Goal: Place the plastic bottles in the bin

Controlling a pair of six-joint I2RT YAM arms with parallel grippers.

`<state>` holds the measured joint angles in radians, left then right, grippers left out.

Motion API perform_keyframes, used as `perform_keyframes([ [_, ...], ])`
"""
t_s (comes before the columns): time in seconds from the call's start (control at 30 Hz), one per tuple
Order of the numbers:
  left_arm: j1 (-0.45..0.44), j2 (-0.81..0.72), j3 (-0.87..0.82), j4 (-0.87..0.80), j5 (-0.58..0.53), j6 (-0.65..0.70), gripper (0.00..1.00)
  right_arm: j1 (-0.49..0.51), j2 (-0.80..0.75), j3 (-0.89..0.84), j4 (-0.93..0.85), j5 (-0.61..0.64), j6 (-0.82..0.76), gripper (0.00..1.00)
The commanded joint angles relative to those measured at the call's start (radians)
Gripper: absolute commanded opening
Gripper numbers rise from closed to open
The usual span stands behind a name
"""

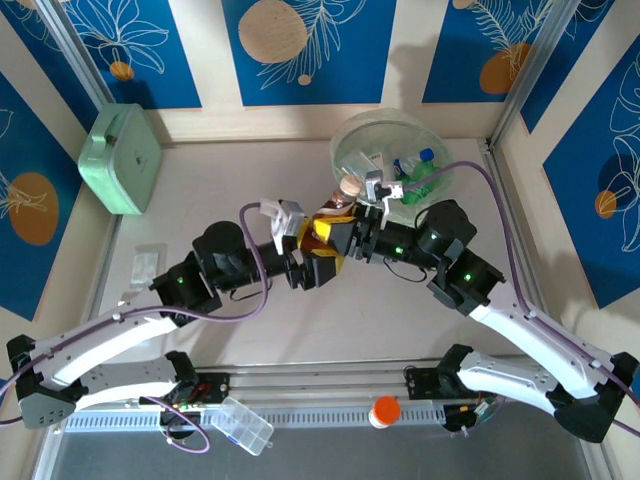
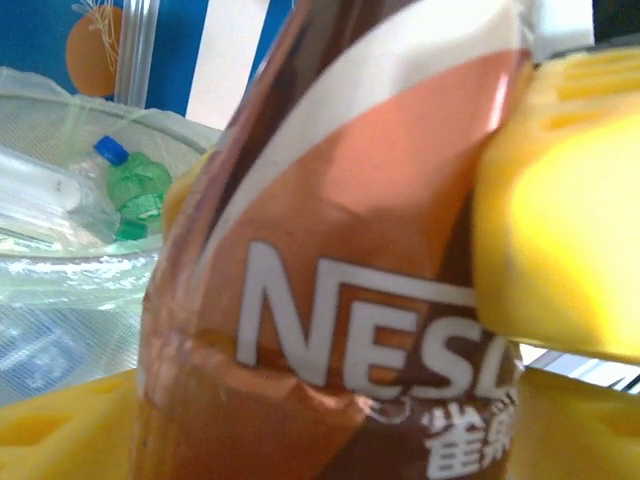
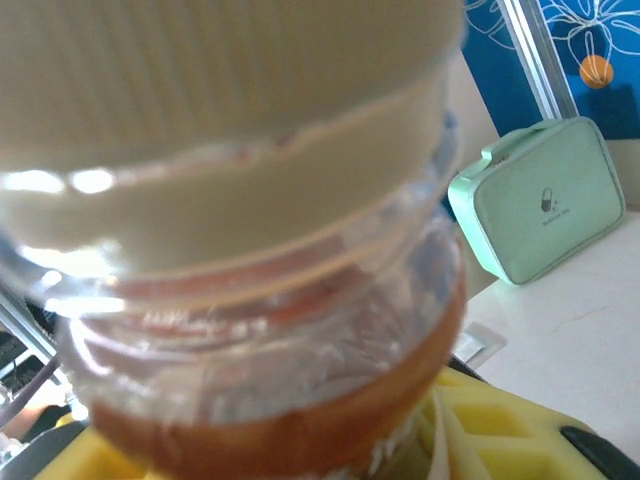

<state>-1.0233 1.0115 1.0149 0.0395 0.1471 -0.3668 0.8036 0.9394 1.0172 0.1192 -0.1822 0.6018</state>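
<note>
My left claw (image 1: 323, 240) and right claw (image 1: 354, 222) meet over the desk (image 1: 240, 170), both arms bent inward, the brown bottle (image 1: 339, 206) between them beside the bin (image 1: 360, 124). It is gripped, but I cannot tell by which claw.

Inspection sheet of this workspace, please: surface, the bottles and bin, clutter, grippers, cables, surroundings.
Surface: pale table, no spills seen.
Job's things: brown-labelled bottle with a beige cap sits between both grippers, beside the bin; other bottles lie inside the bin, one green with a blue cap.
Clutter: mint green box far left; small clear packet on the left; clear compartment case and orange-capped jar at the near edge.
Grippers: left gripper and right gripper meet at the brown-labelled bottle; which one grips it cannot be told.
Cables: purple cables run along both arms.
Surroundings: blue leaf-print wall panels, metal frame posts.
</note>
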Motion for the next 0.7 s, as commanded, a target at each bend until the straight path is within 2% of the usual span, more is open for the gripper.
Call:
perform_keyframes([
  [0.0, 0.003, -0.028, 0.045, -0.025, -0.063, 0.014, 0.99, -0.039, -0.013, 0.098, -0.098, 0.062, -0.047, 0.35],
  [0.07, 0.004, -0.078, 0.033, -0.051, -0.186, 0.032, 0.99, -0.103, -0.001, 0.175, -0.221, 0.116, -0.092, 0.36],
  [0.2, 0.003, -0.202, -0.007, -0.089, -0.406, 0.131, 0.99, -0.347, 0.094, 0.36, -0.484, 0.137, -0.145, 0.35],
  [0.27, 0.003, -0.226, -0.002, -0.144, -0.462, 0.186, 0.99, -0.468, 0.169, 0.462, -0.603, 0.133, -0.167, 0.33],
  [0.33, 0.003, -0.235, 0.004, -0.197, -0.478, 0.226, 0.99, -0.538, 0.243, 0.547, -0.687, 0.149, -0.23, 0.31],
  [0.5, 0.002, -0.236, -0.037, -0.253, -0.514, 0.253, 0.99, -0.573, 0.397, 0.676, -0.777, 0.27, -0.415, 0.32],
  [0.67, 0.005, -0.213, -0.057, -0.282, -0.571, 0.285, 0.99, -0.564, 0.555, 0.812, -0.92, 0.357, -0.471, 0.32],
])
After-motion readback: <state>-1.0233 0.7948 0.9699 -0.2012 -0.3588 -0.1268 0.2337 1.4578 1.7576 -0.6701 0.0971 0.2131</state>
